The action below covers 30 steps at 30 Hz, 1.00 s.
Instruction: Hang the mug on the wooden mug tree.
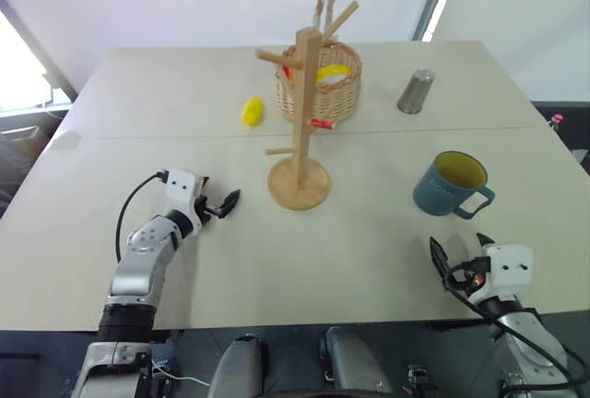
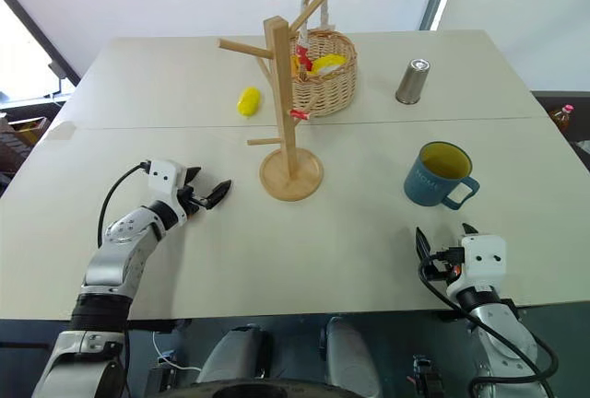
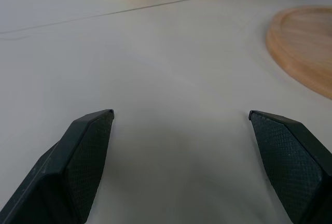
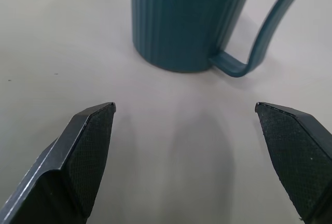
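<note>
**Mug waits upright on the table, both grippers empty**

The table [image 1: 184,260] carries everything, with a seam running across it behind the stand. The wooden mug tree [image 1: 300,126] rises near the middle on its round disc base, its pegs angled upward so that a handle slipped over one would likely settle against the post. Just behind it sits the wicker basket [image 1: 324,89], which crowds the far pegs, so the near and side pegs look the easier targets. The mug [image 1: 450,184] stands upright on the robot's right, well apart from the tree, its handle turned toward the near right edge; that leaves the ribbed body facing the right gripper [image 4: 187,146] and probably explains why that arm is lined up straight behind it. Its jaws stand wide apart with nothing between them, near the mug but not touching. The left gripper [image 3: 179,146] rests low beside the tree's base, jaws likewise spread and empty, perhaps ready to steady the stand. Farther back are a metal tumbler [image 1: 416,91] and a small yellow fruit [image 1: 253,111]
</note>
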{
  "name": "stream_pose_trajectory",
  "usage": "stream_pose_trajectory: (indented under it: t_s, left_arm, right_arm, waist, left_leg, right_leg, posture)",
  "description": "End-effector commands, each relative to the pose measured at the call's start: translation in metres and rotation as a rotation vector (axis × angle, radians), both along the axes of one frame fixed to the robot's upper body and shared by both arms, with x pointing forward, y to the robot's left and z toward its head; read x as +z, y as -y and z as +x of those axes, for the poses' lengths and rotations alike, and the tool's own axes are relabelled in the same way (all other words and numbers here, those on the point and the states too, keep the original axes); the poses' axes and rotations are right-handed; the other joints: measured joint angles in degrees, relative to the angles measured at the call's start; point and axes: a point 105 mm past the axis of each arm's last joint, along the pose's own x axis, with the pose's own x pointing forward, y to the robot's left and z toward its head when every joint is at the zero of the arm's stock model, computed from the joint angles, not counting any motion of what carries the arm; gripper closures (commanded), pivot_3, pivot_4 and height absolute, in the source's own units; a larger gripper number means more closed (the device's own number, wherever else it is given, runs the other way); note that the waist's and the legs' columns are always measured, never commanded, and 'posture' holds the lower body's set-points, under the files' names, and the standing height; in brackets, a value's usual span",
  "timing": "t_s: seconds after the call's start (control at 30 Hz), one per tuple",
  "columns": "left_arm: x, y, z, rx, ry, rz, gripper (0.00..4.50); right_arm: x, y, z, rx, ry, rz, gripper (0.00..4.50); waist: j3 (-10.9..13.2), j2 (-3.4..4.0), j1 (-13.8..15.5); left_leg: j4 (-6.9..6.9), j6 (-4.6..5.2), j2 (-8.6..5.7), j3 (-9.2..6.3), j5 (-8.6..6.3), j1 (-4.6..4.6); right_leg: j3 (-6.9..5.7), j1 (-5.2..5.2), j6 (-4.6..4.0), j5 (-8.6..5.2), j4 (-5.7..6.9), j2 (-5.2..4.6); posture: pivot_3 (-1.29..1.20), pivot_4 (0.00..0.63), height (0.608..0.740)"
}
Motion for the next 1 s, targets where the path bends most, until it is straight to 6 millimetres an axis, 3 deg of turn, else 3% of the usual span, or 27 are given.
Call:
stream_pose_trajectory:
  t_s: [0.03,0.43,0.63,0.8,1.0]
  left_arm:
    - [0.014,-0.001,0.002,0.006,0.058,0.004,0.00]
    - [0.017,0.005,-0.001,-0.049,0.043,-0.008,0.00]
    - [0.028,0.034,-0.020,-0.227,0.063,-0.071,0.00]
    - [0.034,0.069,-0.057,-0.529,0.004,-0.107,0.00]
    - [0.047,0.102,-0.079,-0.766,0.037,-0.066,0.00]
  right_arm:
    - [0.009,0.000,0.000,-0.010,0.046,-0.018,0.03]
    - [0.006,0.007,-0.006,-0.052,0.040,-0.021,0.03]
    - [0.011,0.012,-0.002,-0.078,0.055,-0.030,0.03]
    - [0.018,0.019,-0.004,-0.155,0.082,-0.079,0.03]
    - [0.035,0.029,0.007,-0.394,0.188,-0.057,0.03]
  waist:
    - [0.00,0.00,-0.02]
    - [0.00,0.00,-0.03]
    - [0.00,0.00,-0.05]
    - [-0.02,0.05,-0.10]
    - [-0.06,0.13,-0.09]
  left_leg:
    - [0.00,0.00,0.00,0.00,0.00,0.00]
    - [0.00,0.00,0.00,0.00,0.00,0.00]
    - [0.00,0.00,0.00,0.00,0.00,-0.01]
    - [0.00,0.00,0.01,0.00,0.00,0.00]
    - [0.01,-0.05,0.00,0.01,0.03,0.01]
  right_leg:
    - [0.00,0.00,0.00,0.00,0.00,0.00]
    - [0.00,0.00,0.00,0.00,0.00,0.01]
    - [0.00,0.00,0.00,0.00,-0.01,0.00]
    - [0.00,0.00,-0.02,-0.01,0.00,0.00]
    - [0.03,0.02,-0.04,0.00,0.01,0.00]
  posture:
    - [0.00,0.150,0.740]
    - [0.00,0.150,0.740]
    - [0.00,0.150,0.740]
    - [0.00,0.150,0.740]
    - [0.00,0.150,0.740]
